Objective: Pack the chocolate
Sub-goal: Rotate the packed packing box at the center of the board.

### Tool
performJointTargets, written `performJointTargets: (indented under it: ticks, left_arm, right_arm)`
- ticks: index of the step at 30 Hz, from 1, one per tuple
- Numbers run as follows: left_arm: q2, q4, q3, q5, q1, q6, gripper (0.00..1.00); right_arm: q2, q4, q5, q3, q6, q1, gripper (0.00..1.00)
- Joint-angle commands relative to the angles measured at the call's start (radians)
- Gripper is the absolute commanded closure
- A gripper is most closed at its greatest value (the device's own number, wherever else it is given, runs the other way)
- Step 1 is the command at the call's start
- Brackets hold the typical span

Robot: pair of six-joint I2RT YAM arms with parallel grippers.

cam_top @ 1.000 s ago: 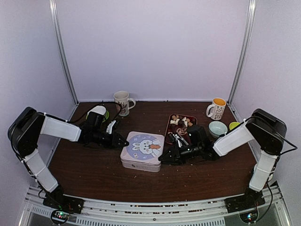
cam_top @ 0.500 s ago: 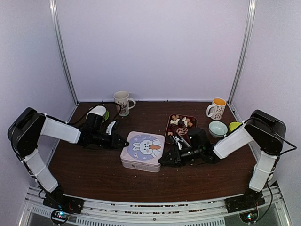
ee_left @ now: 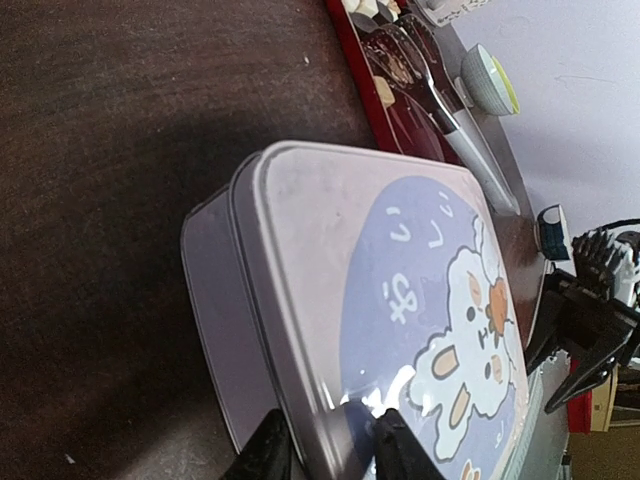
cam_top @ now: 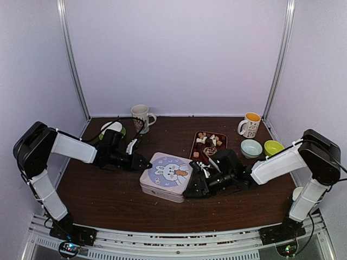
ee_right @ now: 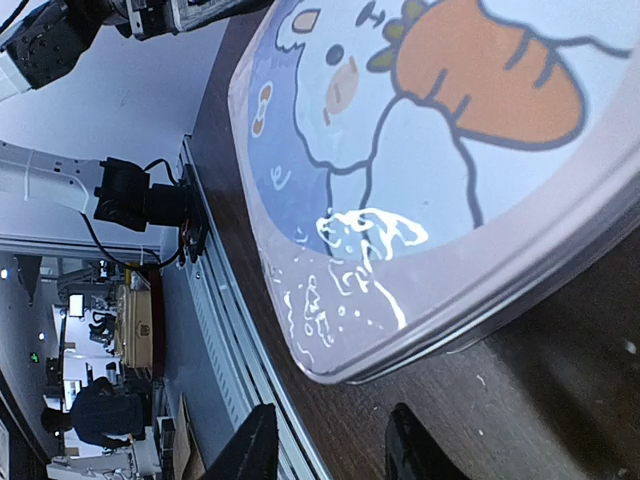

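The chocolate [cam_top: 209,140], small brown, tan and cream pieces, lies in a red tray [cam_top: 195,145] behind a closed pale tin with a rabbit lid [cam_top: 165,172]. My left gripper [cam_top: 145,163] is at the tin's left edge. In the left wrist view it [ee_left: 333,455] is part open astride the lid's rim [ee_left: 290,400], one finger on top and one outside the wall. My right gripper [cam_top: 191,190] is at the tin's near right corner. Seen from the right wrist, it [ee_right: 330,450] stands open over bare table, just short of the lid's corner [ee_right: 330,370].
White tongs [cam_top: 208,161] lie in the tray's near end. Two mugs [cam_top: 141,116] [cam_top: 250,125] stand at the back. A pale bowl [cam_top: 251,147] and a green bowl [cam_top: 272,146] sit right of the tray. A green plate [cam_top: 111,130] lies at the back left.
The tin has turned slightly, its right side now nearer the front. My right gripper moved frontward along that side; my left gripper shifted a little right, still on the lid's rim.
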Motion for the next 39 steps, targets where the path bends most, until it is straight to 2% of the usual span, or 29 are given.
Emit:
performJointTargets:
  ticks: [1,8,13,16,21,26,32,36,39]
  left_arm:
    - [0.035,-0.051,0.029,-0.038,-0.011,0.021,0.68]
    - [0.013,-0.117,0.087,-0.107,-0.011,0.041,0.58]
    - [-0.056,-0.151,0.092,-0.176,-0.011,0.036,0.48]
    - [-0.127,-0.182,0.082,-0.204,-0.012,0.033,0.45]
    - [-0.255,-0.302,0.052,-0.251,-0.035,0.027,0.42]
    - [-0.375,-0.321,-0.059,-0.277,-0.109,-0.086,0.42]
    - [-0.455,-0.239,-0.166,-0.319,-0.207,-0.237,0.42]
    - [-0.457,-0.125,-0.249,-0.312,-0.213,-0.307,0.42]
    - [-0.444,-0.054,-0.288,-0.314,-0.213,-0.338,0.37]
  right_arm:
    - [-0.101,-0.208,0.068,0.025,-0.113,-0.064,0.6]
    - [-0.162,-0.448,0.113,0.127,-0.277,-0.169,0.5]
    - [-0.159,-0.407,0.102,0.146,-0.304,-0.239,0.4]
    - [-0.103,-0.43,0.092,0.233,-0.358,-0.253,0.34]
    - [0.033,-0.45,0.103,0.397,-0.414,-0.26,0.3]
    - [0.155,-0.436,0.149,0.523,-0.446,-0.264,0.23]
    - [0.279,-0.425,0.075,0.627,-0.45,-0.264,0.26]
    - [0.331,-0.43,-0.004,0.646,-0.46,-0.262,0.29]
    - [0.339,-0.441,-0.052,0.63,-0.483,-0.248,0.31]
